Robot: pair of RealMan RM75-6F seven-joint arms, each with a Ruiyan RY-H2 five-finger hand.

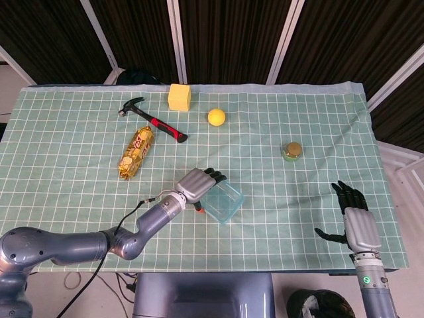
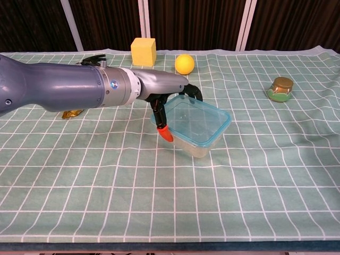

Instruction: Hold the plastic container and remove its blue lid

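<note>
The left hand point(image 2: 167, 98) grips with fingers curled, arm stretched forward, while the right hand point(image 1: 353, 222) is raised with fingers spread.
</note>
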